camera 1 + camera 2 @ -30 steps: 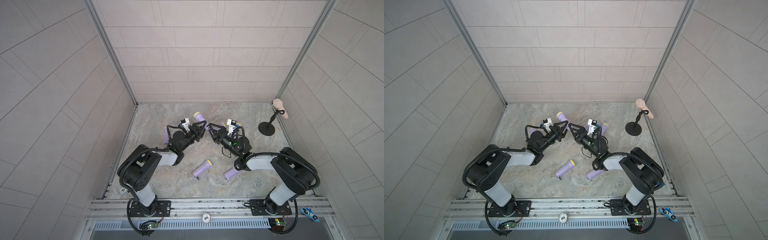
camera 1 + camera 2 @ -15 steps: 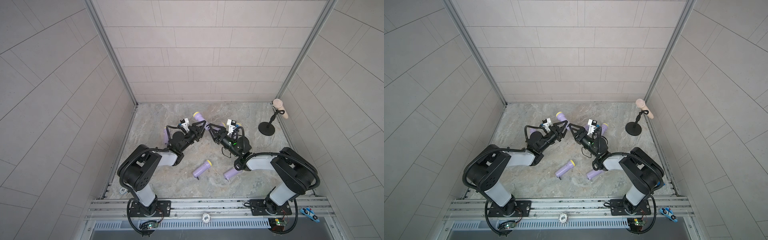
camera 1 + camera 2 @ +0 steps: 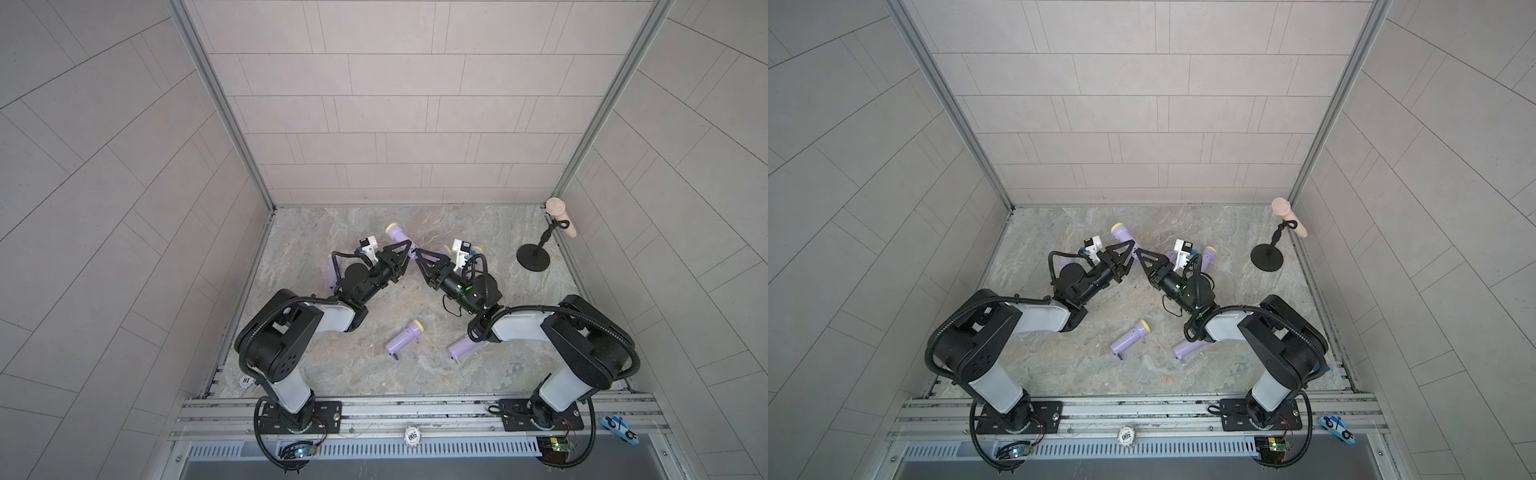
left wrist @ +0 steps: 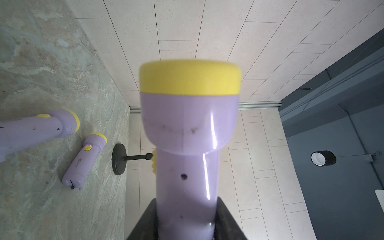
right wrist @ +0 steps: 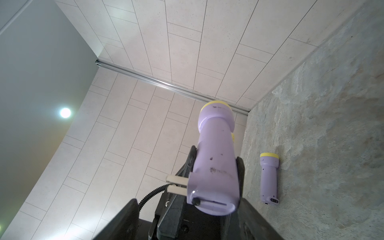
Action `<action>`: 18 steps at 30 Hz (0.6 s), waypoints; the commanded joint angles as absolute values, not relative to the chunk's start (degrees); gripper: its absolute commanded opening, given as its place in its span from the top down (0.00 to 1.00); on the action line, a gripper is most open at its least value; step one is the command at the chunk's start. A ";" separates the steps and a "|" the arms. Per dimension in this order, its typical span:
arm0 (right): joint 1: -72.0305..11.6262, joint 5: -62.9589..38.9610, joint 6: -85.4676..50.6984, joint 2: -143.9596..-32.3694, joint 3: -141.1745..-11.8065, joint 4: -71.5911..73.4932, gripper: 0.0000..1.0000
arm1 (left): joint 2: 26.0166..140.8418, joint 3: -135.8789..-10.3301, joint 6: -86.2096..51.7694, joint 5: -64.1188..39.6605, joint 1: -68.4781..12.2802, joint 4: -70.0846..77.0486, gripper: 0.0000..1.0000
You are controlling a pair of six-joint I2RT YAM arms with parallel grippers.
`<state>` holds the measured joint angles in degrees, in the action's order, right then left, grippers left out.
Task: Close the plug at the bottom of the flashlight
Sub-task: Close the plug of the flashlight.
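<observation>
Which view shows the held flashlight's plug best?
The right wrist view: the plug sticks out sideways from the flashlight base, near and sharp. The left wrist view shows only body and yellow head; in both top views the plug is too small.

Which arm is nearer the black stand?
Right. The right arm lies between the black stand and the left arm, which is farther off.

Marbled stone tabletop (image 3: 357, 374) enclosed by pale tiled walls (image 3: 395, 124). A black round-based stand (image 3: 533, 262) stood near the far right corner, carrying a beige piece (image 3: 557, 208) at its top. By the front rail (image 3: 415, 409) lay a blue toy car (image 3: 619, 430) and a round disc marked 500 (image 3: 412, 435).
</observation>
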<state>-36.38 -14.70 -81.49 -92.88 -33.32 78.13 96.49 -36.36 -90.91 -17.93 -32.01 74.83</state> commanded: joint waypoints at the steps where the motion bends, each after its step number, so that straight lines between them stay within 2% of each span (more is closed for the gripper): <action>1: -36.85 -14.75 -82.11 -91.51 -34.45 81.25 0.27 | 96.42 -36.12 -91.98 -18.40 -32.35 76.81 1.00; 18: -36.90 -14.50 -82.11 -91.98 -34.62 81.30 0.37 | 96.49 -35.95 -92.11 -18.38 -32.49 76.77 1.00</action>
